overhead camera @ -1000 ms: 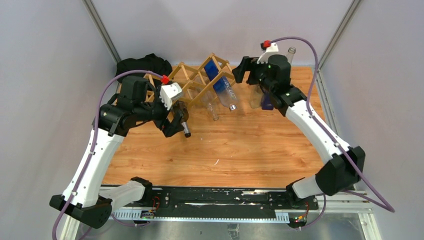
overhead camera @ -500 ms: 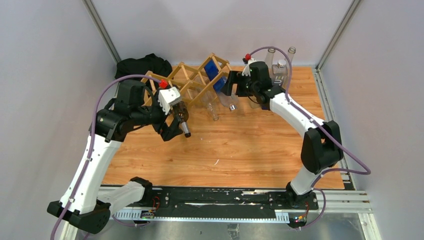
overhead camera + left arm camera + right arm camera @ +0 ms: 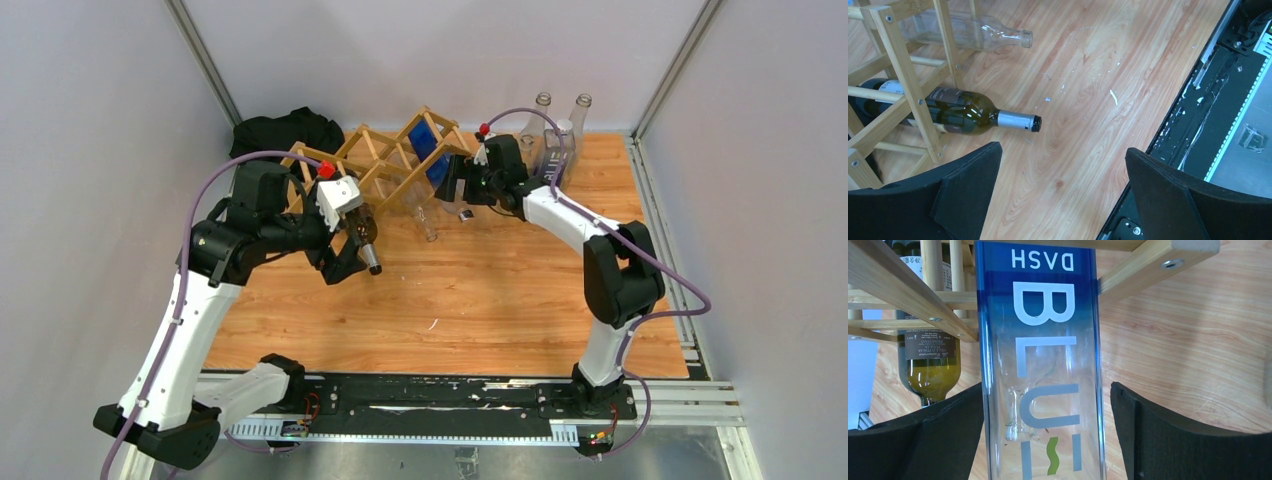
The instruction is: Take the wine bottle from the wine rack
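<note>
The light-wood lattice wine rack stands at the back of the table. A dark green wine bottle lies in a low cell, its neck pointing out over the table. My left gripper is open and empty, hovering above the table just short of that neck; in the top view the left gripper sits beside the rack's front. A blue-tinted clear bottle slopes out of an upper cell. My right gripper is open with one jaw on each side of this bottle. In the top view the right gripper is at the rack's right end.
A clear empty bottle lies in another rack cell. Several clear bottles stand at the back right corner. A black bag lies behind the rack at the back left. The black base rail runs along the near edge.
My right arm has come down and slightly left at the rack's right end, and its open jaws now straddle the blue-tinted bottle. My left arm has barely moved.
</note>
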Tool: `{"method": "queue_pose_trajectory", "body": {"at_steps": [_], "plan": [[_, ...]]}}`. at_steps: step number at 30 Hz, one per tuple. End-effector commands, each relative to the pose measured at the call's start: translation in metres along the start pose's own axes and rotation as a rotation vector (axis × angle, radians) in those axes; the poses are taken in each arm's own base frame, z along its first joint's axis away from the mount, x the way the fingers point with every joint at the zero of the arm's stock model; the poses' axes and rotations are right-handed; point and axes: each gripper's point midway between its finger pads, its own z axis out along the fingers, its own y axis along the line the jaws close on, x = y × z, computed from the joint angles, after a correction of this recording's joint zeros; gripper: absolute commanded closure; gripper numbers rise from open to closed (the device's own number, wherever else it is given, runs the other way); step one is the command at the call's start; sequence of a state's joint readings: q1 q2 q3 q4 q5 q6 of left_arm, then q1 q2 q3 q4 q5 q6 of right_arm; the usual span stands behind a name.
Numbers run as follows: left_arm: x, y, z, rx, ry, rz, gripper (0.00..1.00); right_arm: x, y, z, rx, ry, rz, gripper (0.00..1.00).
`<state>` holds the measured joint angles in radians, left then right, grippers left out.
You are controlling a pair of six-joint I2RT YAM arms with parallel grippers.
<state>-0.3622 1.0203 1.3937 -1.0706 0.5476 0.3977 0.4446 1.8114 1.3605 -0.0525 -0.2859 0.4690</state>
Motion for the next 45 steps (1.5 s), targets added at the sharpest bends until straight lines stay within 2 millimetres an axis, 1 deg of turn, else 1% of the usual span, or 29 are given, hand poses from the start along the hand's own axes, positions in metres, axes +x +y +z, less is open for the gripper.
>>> {"method": "queue_pose_trajectory", "body": {"at_steps": [1,4,5,6,10,13,14,15,16,17,18,20,22,25,33,36,37,41,45], "plan": [[0.000,-0.005,0.000,0.021,-0.017,0.025,0.00,0.009,0.009,0.011,-0.054,0.002,0.045,0.06],[0.000,-0.006,0.000,0.025,-0.018,0.027,0.00,0.003,0.015,0.014,-0.086,-0.019,0.064,0.06],[0.000,-0.006,0.000,0.025,-0.018,0.026,0.00,0.002,0.016,0.015,-0.091,-0.019,0.071,0.07],[0.000,-0.006,0.000,0.024,-0.019,0.028,0.00,0.002,0.018,0.015,-0.098,-0.019,0.075,0.11],[0.000,-0.007,-0.002,0.024,-0.024,0.042,0.00,0.003,0.023,0.013,-0.121,-0.018,0.090,0.34],[0.003,-0.008,-0.002,0.029,-0.024,0.058,0.00,0.005,0.024,0.004,-0.128,-0.030,0.096,0.54],[0.004,-0.008,-0.001,0.030,-0.023,0.064,0.00,0.007,0.024,0.000,-0.130,-0.033,0.099,0.60],[0.005,-0.008,-0.001,0.032,-0.022,0.069,0.00,0.005,0.027,-0.004,-0.136,-0.045,0.097,0.66],[0.005,-0.008,0.000,0.033,-0.020,0.071,0.00,0.007,0.026,-0.009,-0.130,-0.049,0.099,0.78],[0.006,-0.008,0.000,0.033,-0.018,0.074,0.00,0.008,0.027,-0.014,-0.130,-0.056,0.099,0.86],[0.007,-0.008,0.000,0.034,-0.016,0.077,0.00,0.008,0.028,-0.018,-0.130,-0.063,0.096,0.92],[0.009,-0.007,0.001,0.035,-0.013,0.084,0.00,0.006,0.033,-0.032,-0.138,-0.083,0.086,1.00],[0.010,-0.007,0.002,0.037,-0.008,0.095,0.00,0.008,0.038,-0.044,-0.144,-0.094,0.070,1.00],[0.014,-0.006,0.003,0.034,-0.001,0.121,0.00,0.016,0.046,-0.064,-0.167,-0.102,0.056,1.00],[0.022,-0.006,0.006,0.058,0.004,0.236,0.00,0.066,0.051,-0.121,-0.226,-0.075,0.088,1.00],[0.025,-0.005,0.009,0.068,0.010,0.272,0.00,0.073,0.055,-0.145,-0.253,-0.101,0.096,1.00],[0.028,-0.005,0.010,0.072,0.015,0.284,0.00,0.071,0.059,-0.156,-0.268,-0.121,0.094,1.00],[0.035,-0.005,0.014,0.085,0.027,0.324,0.00,0.078,0.065,-0.183,-0.294,-0.143,0.106,1.00],[0.038,-0.007,0.014,0.101,0.018,0.386,0.00,0.087,0.077,-0.209,-0.367,-0.156,0.096,1.00]]}}
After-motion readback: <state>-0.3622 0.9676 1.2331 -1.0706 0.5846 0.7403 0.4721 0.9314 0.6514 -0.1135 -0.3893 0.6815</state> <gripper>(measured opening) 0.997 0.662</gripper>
